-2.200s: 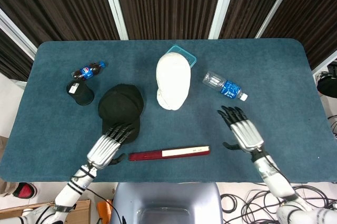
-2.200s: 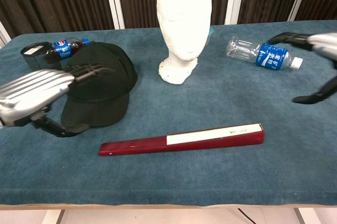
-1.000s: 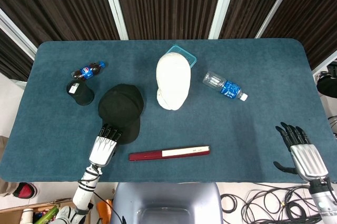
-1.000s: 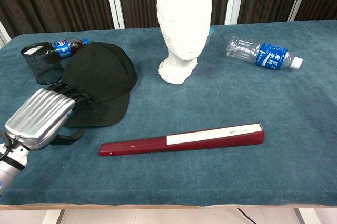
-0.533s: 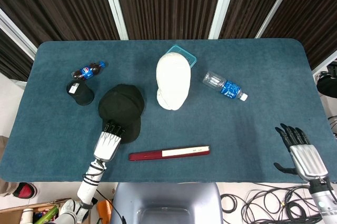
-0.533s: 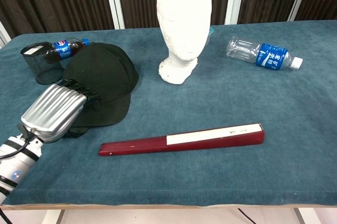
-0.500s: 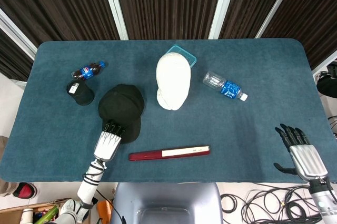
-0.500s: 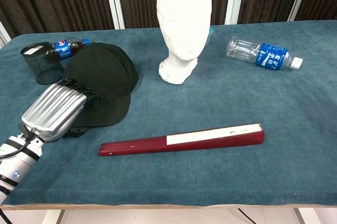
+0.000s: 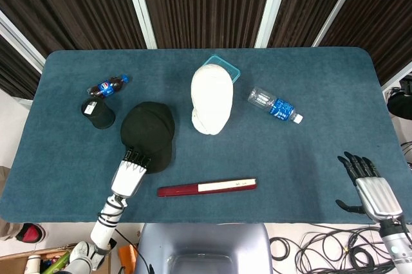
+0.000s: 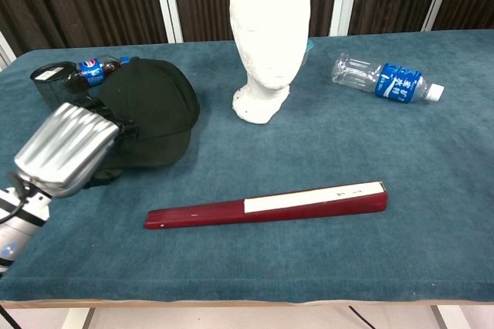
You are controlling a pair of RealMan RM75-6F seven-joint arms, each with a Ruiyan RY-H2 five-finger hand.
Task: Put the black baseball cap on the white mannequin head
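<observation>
Black baseball cap [image 9: 149, 134] located left of centre on the desk [image 9: 309, 158], brim clamped by left hand [image 9: 129, 172] fingers [image 9: 138, 156], white mannequin head [image 9: 211, 100] upright at centre, right hand [image 9: 373, 190] at lower right, fingers spread, nothing held

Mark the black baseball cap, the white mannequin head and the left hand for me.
black baseball cap [image 9: 149, 131], head view, crown top.
white mannequin head [image 10: 270, 12], chest view, face.
left hand [image 10: 65, 148], chest view, silver back of the hand.
</observation>
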